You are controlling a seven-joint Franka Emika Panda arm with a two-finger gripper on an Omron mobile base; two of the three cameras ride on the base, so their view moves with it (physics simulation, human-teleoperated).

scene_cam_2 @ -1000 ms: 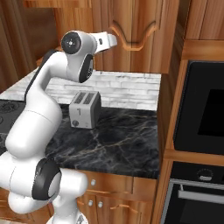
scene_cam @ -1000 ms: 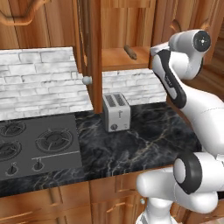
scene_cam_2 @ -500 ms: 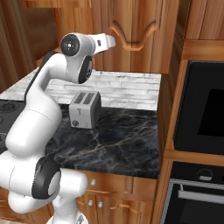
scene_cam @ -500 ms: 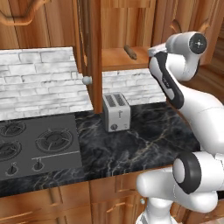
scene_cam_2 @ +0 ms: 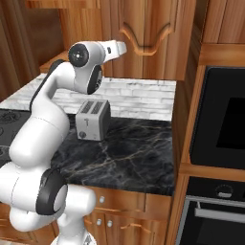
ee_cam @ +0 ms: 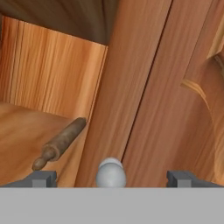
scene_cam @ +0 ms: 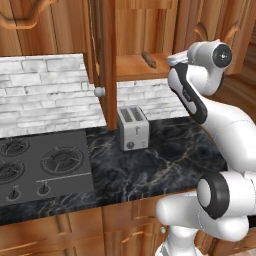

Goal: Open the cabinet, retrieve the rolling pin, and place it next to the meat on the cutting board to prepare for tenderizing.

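The cabinet (scene_cam: 150,30) has its left door (scene_cam: 106,60) swung out edge-on, and its right door (ee_cam: 175,109) is closed. Inside on the shelf lies the rolling pin (scene_cam: 148,59), a slim brown rod (ee_cam: 61,142) seen at the left of the hand view. My gripper (ee_cam: 112,179) is open, facing the right door. That door's round silver knob (ee_cam: 110,171) sits between the two fingertips (ee_cam: 43,178), apart from both. From the right base view my hand (scene_cam_2: 117,47) is up against the cabinet front. The meat and the cutting board are out of view.
A silver toaster (scene_cam: 133,128) stands on the dark marble counter (scene_cam: 170,165) below the cabinet. A stove top (scene_cam: 40,165) lies at the left. A black wall oven (scene_cam_2: 220,119) fills the right side. White stone backsplash (scene_cam: 45,90) runs behind the counter.
The arm's upper joint has shifted a little toward the cabinet. The gripper stays open and nothing else has moved.
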